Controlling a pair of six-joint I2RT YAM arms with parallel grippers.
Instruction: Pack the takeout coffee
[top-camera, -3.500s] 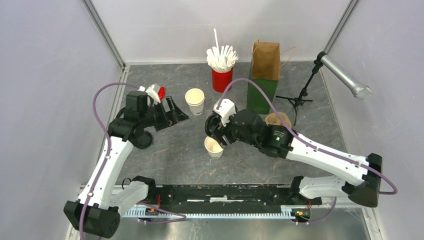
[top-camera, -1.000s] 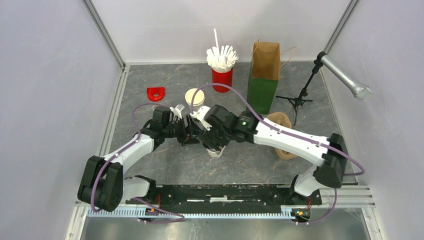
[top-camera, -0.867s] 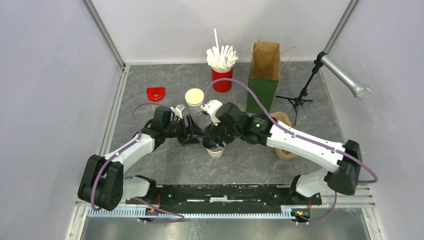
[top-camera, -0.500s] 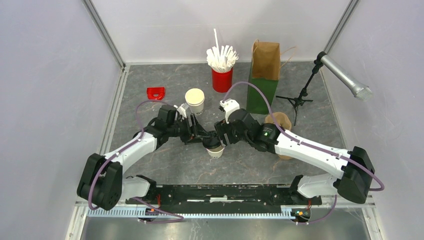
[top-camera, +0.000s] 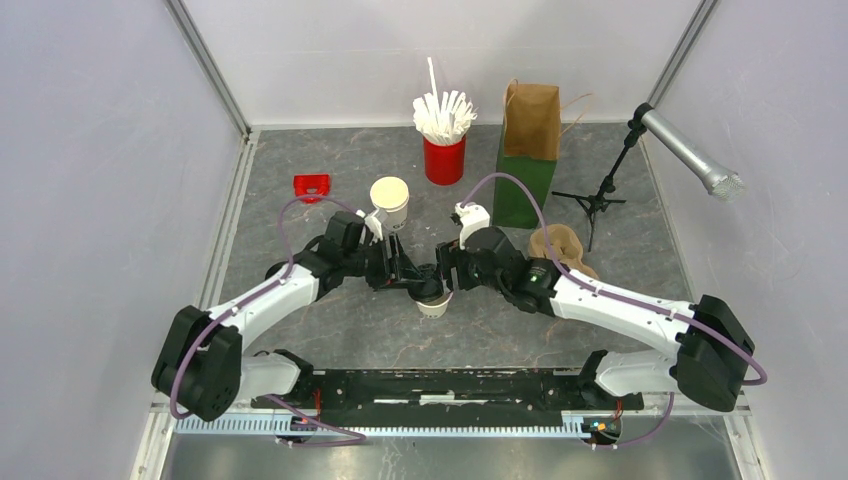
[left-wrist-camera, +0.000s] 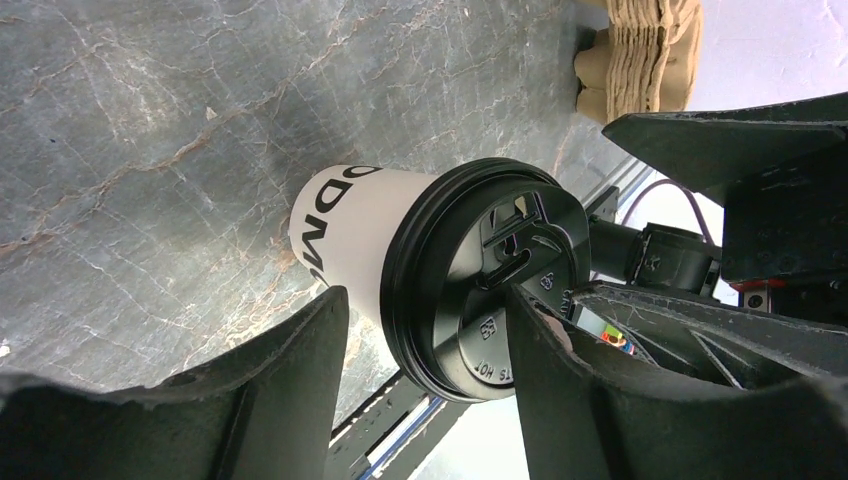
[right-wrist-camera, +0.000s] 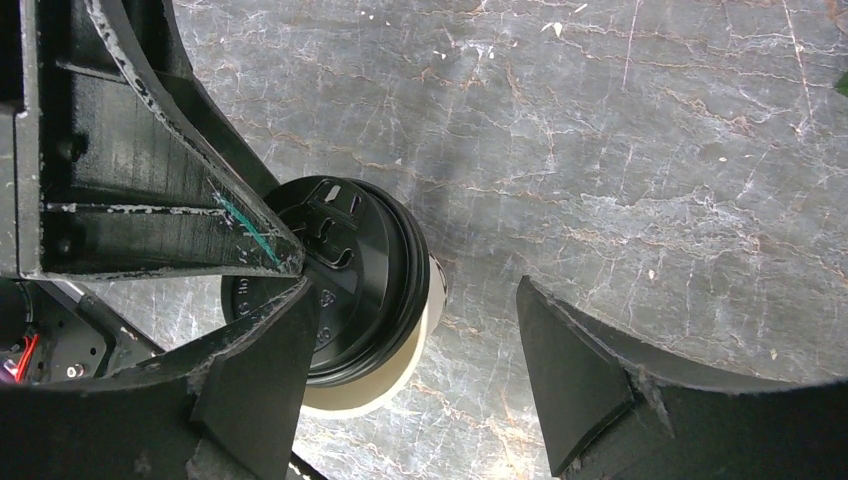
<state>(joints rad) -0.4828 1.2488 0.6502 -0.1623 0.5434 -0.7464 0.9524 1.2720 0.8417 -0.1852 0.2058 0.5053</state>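
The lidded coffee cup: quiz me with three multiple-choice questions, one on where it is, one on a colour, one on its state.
1. Where does the coffee cup stand?
A. in the far back corner
B. on the table, between the left claw and the right claw
C. hanging off the near edge

2. Its lid is:
A. white
B. red
C. black

3. The lid is:
A. askew on the cup
B. lying flat on the table
C. lifted clear of the cup

Answers: B, the top view shows a claw on either side of it; C, both wrist views show a black lid; A, the cup's pale rim shows below the lid.
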